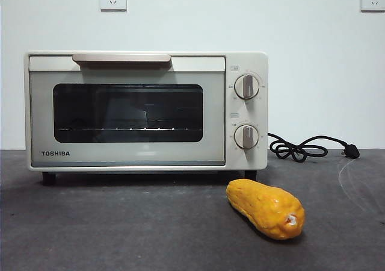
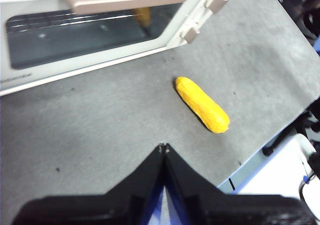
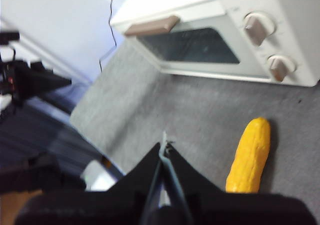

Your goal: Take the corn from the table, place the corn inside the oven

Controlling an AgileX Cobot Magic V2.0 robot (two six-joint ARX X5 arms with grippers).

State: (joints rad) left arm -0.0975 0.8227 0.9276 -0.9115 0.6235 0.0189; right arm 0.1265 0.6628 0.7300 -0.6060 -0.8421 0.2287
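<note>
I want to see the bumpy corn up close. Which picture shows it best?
The front view: the corn lies near and sharp, bumps and pale stub end showing. The left wrist view shows it whole but small and blurry; the right wrist view cuts off one end.

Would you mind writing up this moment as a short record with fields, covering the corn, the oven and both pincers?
corn: lying on its side on the table, in front of the oven, below the knobs
corn end: pale stub toward the front camera
oven: door shut, wire rack visible through the window
cord: coiled on the table beside the oven
left pincer: shut, above the table, apart from the corn
right pincer: shut, above the table, apart from the corn
task state: corn not yet picked up
</note>
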